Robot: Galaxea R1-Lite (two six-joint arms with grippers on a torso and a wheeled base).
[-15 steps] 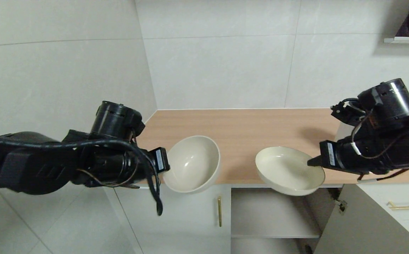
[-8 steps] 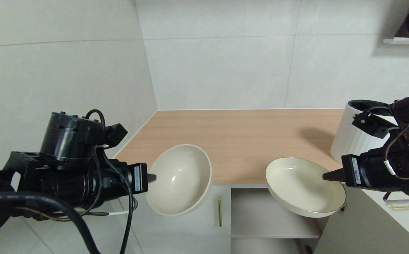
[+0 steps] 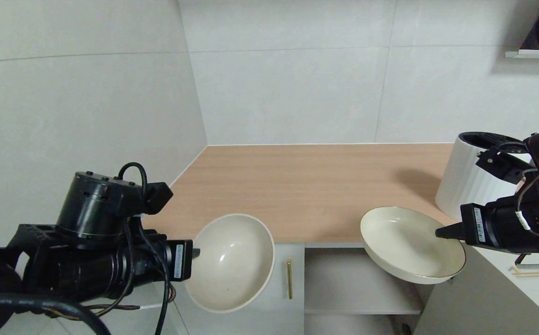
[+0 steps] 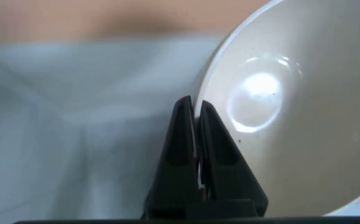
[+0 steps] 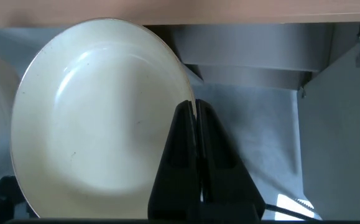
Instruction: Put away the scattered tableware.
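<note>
- The left end effector (image 3: 196, 252) was clenched on the rim of a deep bowl (image 3: 232, 263), cream-white, pinching the near edge between its two fingers.
- In the left wrist view the fingers (image 4: 183, 124) sat tight together, with the rim of the bowl running between them and a bright glint on the bowl's inside.
- That deep bowl hung in the air off the front edge of the wooden bench (image 3: 311, 186), tilted with its opening facing up, in front of a closed cabinet door (image 3: 251, 321).
- A slim gold handle (image 3: 289, 279) stood upright on that door, just beside the bowl's rim.
- On the other side, the right end effector (image 3: 439, 231) was grasping a shallow dish (image 3: 409, 244), also cream-white, by its rim on the robot's right.
- The right wrist view showed the same grip: fingers (image 5: 183, 130) closed on the rim, one on each face of it.
- The shallow dish was off the bench too, held roughly level and overlapping the bench's front edge, above the open cabinet compartment (image 3: 353, 274) and its shelf (image 3: 362, 311).
- The open cabinet door (image 3: 465, 298) stood below the right arm.
- A white ribbed container (image 3: 460, 186) stood upright at the right end of the bench, behind the right arm.
- The two dishes were well apart, with bare bench showing behind them.
</note>
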